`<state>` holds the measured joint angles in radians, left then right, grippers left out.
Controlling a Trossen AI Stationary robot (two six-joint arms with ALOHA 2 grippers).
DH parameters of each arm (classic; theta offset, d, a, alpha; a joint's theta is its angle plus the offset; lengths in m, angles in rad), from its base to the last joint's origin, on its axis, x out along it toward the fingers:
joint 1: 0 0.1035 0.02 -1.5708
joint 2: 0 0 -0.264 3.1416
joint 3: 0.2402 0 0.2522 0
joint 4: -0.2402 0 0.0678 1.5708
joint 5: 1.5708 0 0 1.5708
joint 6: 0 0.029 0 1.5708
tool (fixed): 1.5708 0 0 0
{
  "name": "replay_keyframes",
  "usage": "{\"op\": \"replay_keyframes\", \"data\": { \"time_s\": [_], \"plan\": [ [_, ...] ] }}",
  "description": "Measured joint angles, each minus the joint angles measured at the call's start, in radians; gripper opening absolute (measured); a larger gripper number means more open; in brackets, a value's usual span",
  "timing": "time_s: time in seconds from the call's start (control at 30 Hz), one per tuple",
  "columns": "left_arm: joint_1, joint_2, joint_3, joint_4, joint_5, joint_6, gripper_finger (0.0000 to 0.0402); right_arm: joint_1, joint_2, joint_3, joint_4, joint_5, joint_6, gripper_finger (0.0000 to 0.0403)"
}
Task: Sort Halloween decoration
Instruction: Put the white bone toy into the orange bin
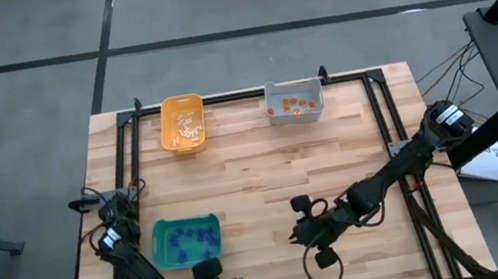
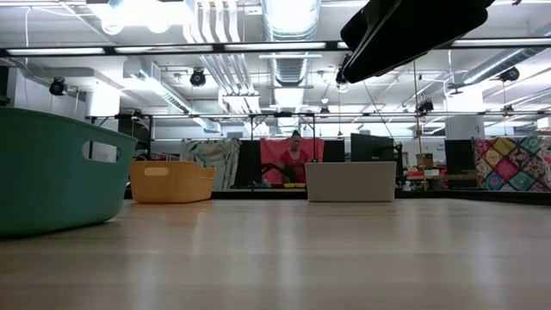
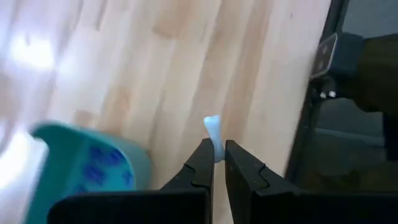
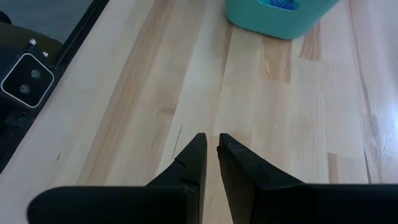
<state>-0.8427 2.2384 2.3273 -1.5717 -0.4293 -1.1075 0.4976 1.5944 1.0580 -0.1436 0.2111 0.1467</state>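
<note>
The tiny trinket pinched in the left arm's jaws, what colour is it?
White; the small white trinket shows best in the left wrist view.

There are three bins: one teal bin [image 1: 185,242], one orange-yellow bin [image 1: 182,124], one grey bin [image 1: 294,101]. Two robot arms. The small trinkets inside the bins are too tiny to count.

No text, label, brand, number or sign can be read anywhere in these views (not on the plastic bins, the wooden surface, or the room behind).
</note>
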Motion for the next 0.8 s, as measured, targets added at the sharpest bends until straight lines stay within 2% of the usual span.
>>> {"op": "replay_keyframes", "data": {
  "time_s": [0.23,0.4,0.63,0.8],
  "plan": [
    [0.061,-0.066,-0.051,0.001,-0.105,0.242,0.0,-0.001,0.0,0.002,0.0,0.0,-0.007,0.0038],
    [0.121,-0.176,-0.17,0.001,-0.165,0.351,0.0,-0.001,-0.001,0.002,0.0,0.0,-0.006,0.0038],
    [0.236,-0.466,-0.551,0.001,-0.279,0.336,0.0,-0.004,-0.001,0.002,0.018,0.0,-0.007,0.0038],
    [0.41,-0.686,-0.866,0.08,-0.313,0.289,0.0,-0.021,-0.001,0.002,0.04,0.0,-0.007,0.0038]
  ]
}}
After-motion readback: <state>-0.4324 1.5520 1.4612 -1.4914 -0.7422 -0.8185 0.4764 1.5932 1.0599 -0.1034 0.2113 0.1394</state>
